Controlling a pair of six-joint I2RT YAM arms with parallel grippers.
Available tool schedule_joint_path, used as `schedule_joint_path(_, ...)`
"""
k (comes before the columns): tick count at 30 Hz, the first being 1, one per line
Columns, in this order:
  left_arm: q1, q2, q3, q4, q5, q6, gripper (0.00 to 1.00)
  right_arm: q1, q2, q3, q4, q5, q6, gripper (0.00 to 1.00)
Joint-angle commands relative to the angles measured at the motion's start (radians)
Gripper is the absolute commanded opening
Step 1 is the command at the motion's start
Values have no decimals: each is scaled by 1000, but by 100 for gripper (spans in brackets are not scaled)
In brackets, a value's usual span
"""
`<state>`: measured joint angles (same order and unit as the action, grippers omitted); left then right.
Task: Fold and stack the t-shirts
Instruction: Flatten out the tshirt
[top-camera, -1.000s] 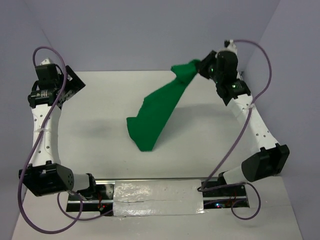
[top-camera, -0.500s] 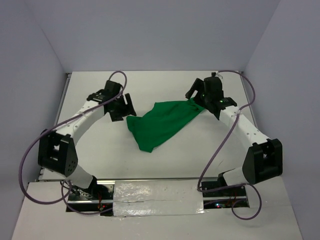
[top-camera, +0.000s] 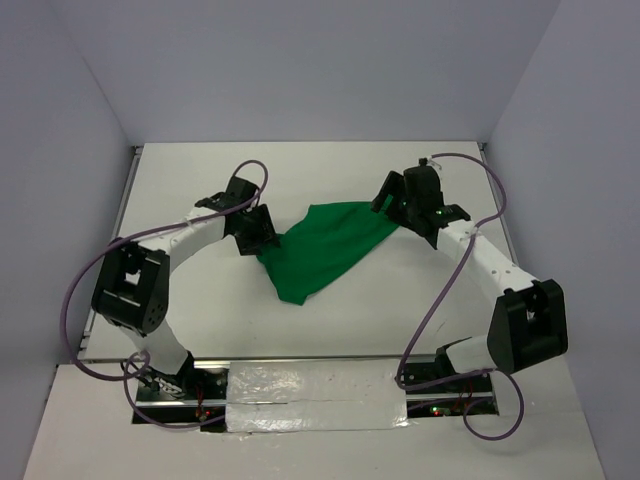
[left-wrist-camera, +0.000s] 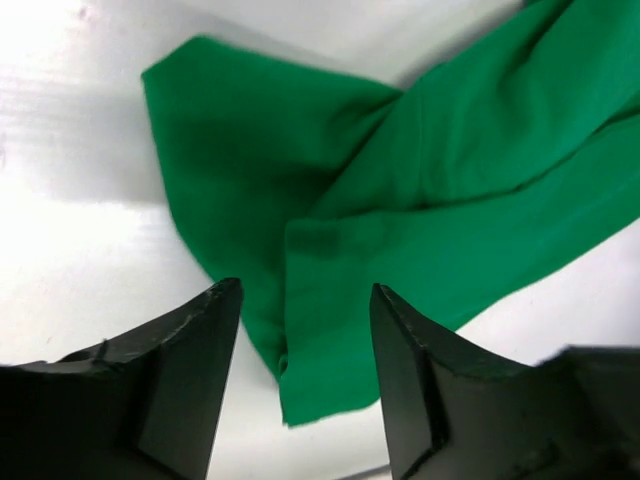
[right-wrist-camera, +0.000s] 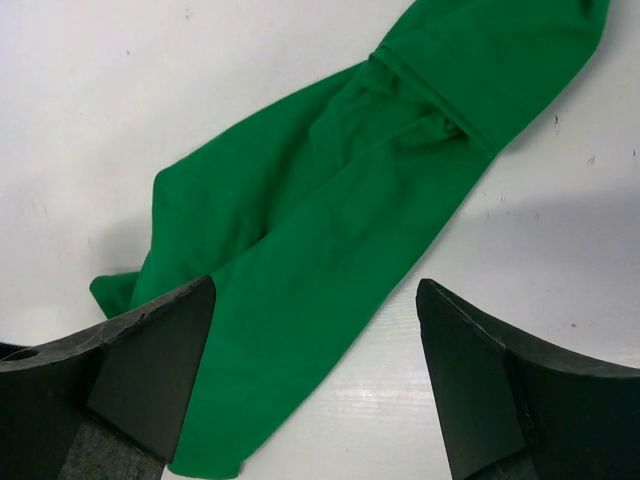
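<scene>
Table (top-camera: 330, 170) now bears the whole t-shirt (top-camera: 325, 245). A second ago the shirt hung stretched in the air from your right gripper (top-camera: 392, 205); it has since been lowered and released. It lies rumpled mid-table between the two arms, unspread, so folding looks yet to begin. Your right gripper's jaws stand wide over the shirt's right end, holding nothing. Your left gripper (top-camera: 262, 233), swung in from the far left, sits at the shirt's left edge. Its jaws are part-open astride a fold, not clamped, and contact with the cloth cannot be told.
</scene>
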<state>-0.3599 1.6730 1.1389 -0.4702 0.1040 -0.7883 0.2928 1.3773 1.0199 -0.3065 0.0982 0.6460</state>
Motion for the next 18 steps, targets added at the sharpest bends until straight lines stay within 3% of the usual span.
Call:
schedule_joint_path(1,-11,31,-1,93,-1,-25,66,-3,-14,9,4,18,-3,89)
schedule_joint_path(11,-47,100,53,81,-27,-15,60,-3,-15,9,-6,23,-2,89)
schedule_joint_path(18,-71,88,62,71,-33,-15,39,-1,-8,19,-23,41,0,89)
